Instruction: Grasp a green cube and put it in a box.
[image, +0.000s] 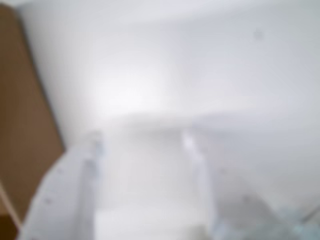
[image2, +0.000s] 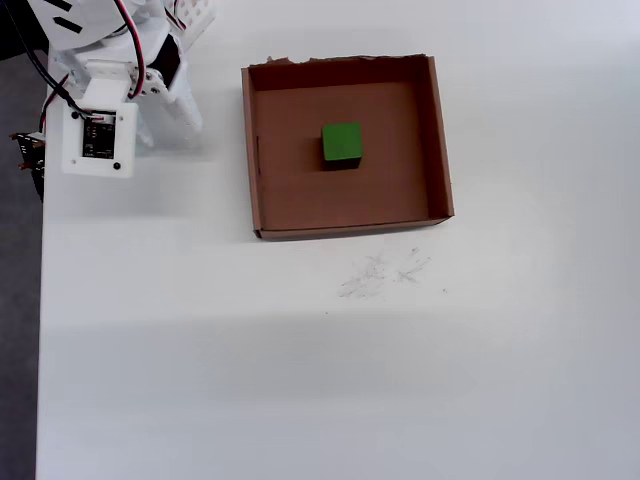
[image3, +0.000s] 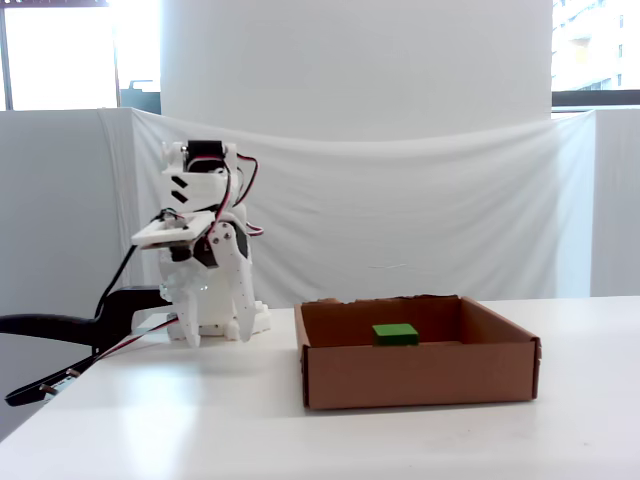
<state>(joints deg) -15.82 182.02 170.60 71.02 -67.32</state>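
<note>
White table (image2: 300, 380) is clear: cube (image2: 342, 144) lies in box (image2: 443, 150), gripper (image: 142, 142) parted and empty, so only a careless swing could nudge the box.

The wrist view is heavily blurred: the gripper (image: 142, 150) shows only as two pale, soft-edged fingers. In the fixed view, the box's (image3: 415, 375) near wall hides the lower part of the green cube (image3: 395, 333).
</note>
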